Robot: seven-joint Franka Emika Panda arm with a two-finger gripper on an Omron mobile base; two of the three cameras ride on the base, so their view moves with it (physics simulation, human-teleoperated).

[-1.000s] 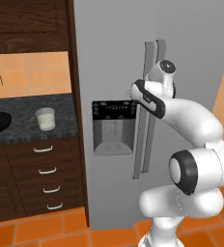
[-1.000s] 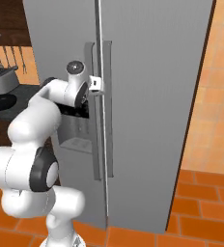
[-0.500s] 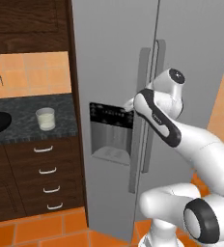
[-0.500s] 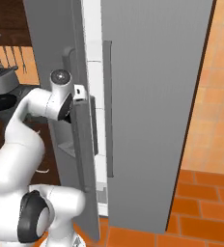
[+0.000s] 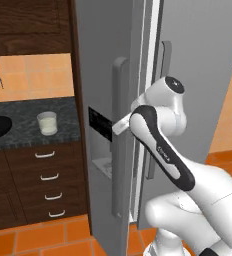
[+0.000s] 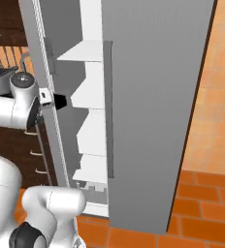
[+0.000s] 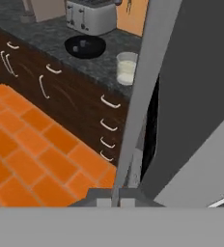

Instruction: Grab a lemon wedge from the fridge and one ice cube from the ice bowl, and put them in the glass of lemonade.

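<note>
Step in hand: opening the fridge (image 6: 153,97) door, judged from the left door standing partly swung out.
Jaws: gripper (image 5: 119,127) closed tight on the door handle (image 5: 119,140), the long vertical bar on the left door; in the hand view the bar slants up to the right from between the tips, so the grip sits at an angle on it.
Why held so: a grip on the bar lets the arm pull the door round its hinge; elbow bent close to the door, likely to follow the arc.
Fridge interior: white shelves (image 6: 88,99) visible through the gap in the right base view, stacked one above another; too little seen to tell what lies on them.
Lemon wedge: not made out on the visible shelf edges; presumably deeper inside.
Glass of lemonade (image 5: 47,123): upright on the dark speckled desk (image 5: 23,125) left of the fridge, pale liquid inside, well apart from the arm.
Ice bowl (image 7: 85,47): glossy black, on the same desk, just in front of the silver toaster (image 7: 91,17) and near the glass.
Dispenser panel (image 5: 101,123): dark, on the swung door; pale marks along it too small to read.
Writing or brands: none legible anywhere.
Drawers (image 5: 47,175): dark wood with light curved pulls, under the desk, shut.
Progress: early; nothing fetched yet, judging by the glass standing alone.
</note>
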